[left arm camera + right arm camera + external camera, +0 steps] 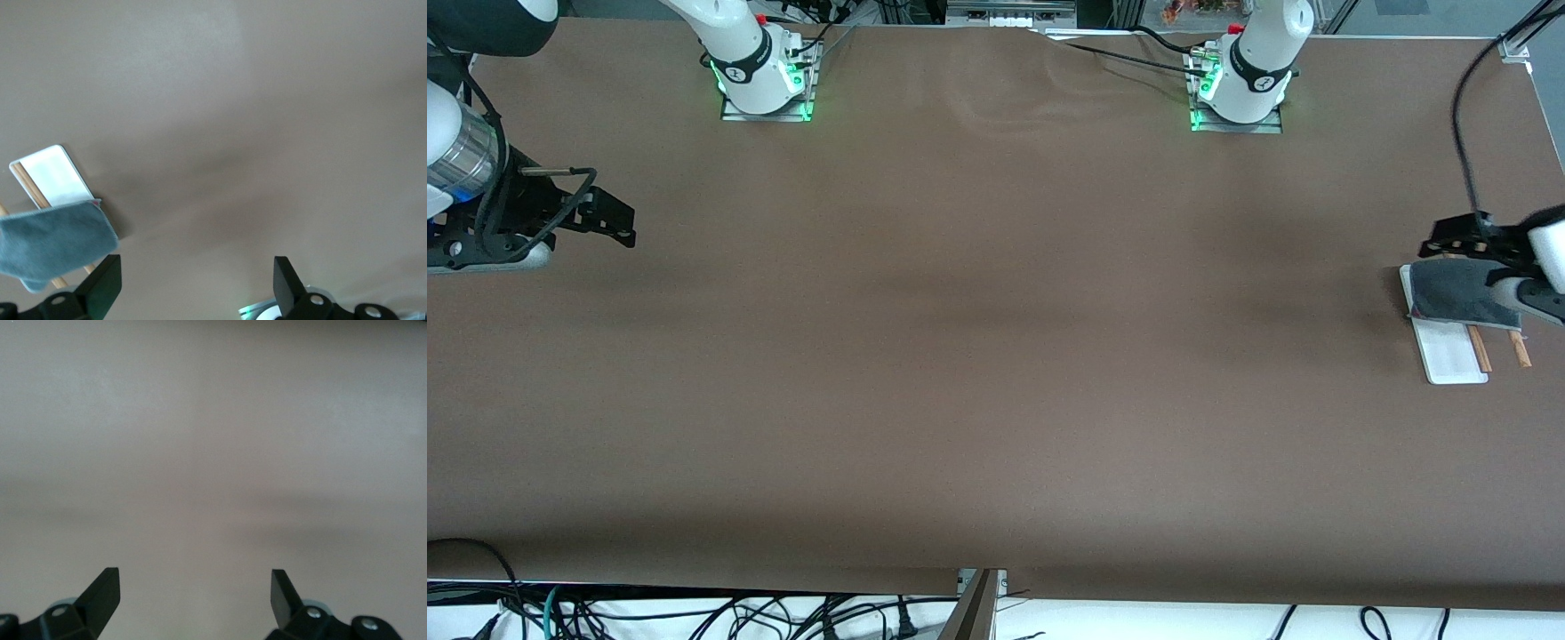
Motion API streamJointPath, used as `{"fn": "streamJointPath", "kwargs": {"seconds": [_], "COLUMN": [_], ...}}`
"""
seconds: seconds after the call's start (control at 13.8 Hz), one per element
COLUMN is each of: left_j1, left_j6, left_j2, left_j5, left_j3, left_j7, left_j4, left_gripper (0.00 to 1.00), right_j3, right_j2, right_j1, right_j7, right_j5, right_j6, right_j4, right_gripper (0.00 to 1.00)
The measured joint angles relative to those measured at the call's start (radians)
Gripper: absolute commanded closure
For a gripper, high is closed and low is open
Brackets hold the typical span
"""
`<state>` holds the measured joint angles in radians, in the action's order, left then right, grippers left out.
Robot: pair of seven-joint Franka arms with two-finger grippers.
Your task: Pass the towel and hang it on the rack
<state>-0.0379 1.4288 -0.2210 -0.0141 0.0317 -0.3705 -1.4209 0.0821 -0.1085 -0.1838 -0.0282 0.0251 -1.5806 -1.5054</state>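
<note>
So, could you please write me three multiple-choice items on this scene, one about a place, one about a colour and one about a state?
1. Where does the towel lie?
A. draped over the rack
B. flat mid-table
C. in the right gripper

2. Which towel face shows?
A. pink
B. grey
C. white

3. How is the left gripper?
A. shut on the towel
B. open, holding nothing
C. shut on a rod

Key: 1 A, the cloth hangs across the brown rods at the left arm's end of the table. 2 B, both views show grey cloth. 3 B, its wrist view shows parted fingers with bare table between.
</note>
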Motion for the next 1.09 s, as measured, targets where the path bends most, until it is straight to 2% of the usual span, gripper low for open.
{"fn": "streamJointPath", "kwargs": {"seconds": [0.14, 0.29, 0.43, 0.72, 1.09], "left_j1": [0.008, 0.009, 0.009, 0.009, 0.009], "left_j6": [0.104, 0.215, 0.241, 0.233, 0.23], "left_j2": [0.093, 0.156, 0.206, 0.252, 0.25], "left_j5": [0.006, -0.002, -0.002, -0.002, -0.002], "left_j3": [-0.046, -0.049, -0.05, -0.077, -0.073], "left_j7": [0.11, 0.154, 0.186, 0.286, 0.288], "left_j4": [-0.119, -0.19, -0.244, -0.299, -0.31], "left_gripper": [0.0, 0.0, 0.0, 0.0, 0.0], "right_j3": [0.0, 0.0, 0.0, 0.0, 0.0], "right_j2": [-0.001, -0.001, -0.001, -0.001, -0.001], "right_j1": [0.0, 0.0, 0.0, 0.0, 0.0], "right_j7": [-0.001, -0.001, -0.001, -0.001, -0.001], "right_j5": [0.001, 0.001, 0.001, 0.001, 0.001], "right_j6": [0.0, 0.0, 0.0, 0.0, 0.0], "right_j4": [0.0, 0.001, 0.001, 0.001, 0.002], "right_gripper": [0.0, 0.0, 0.0, 0.0, 0.0]}}
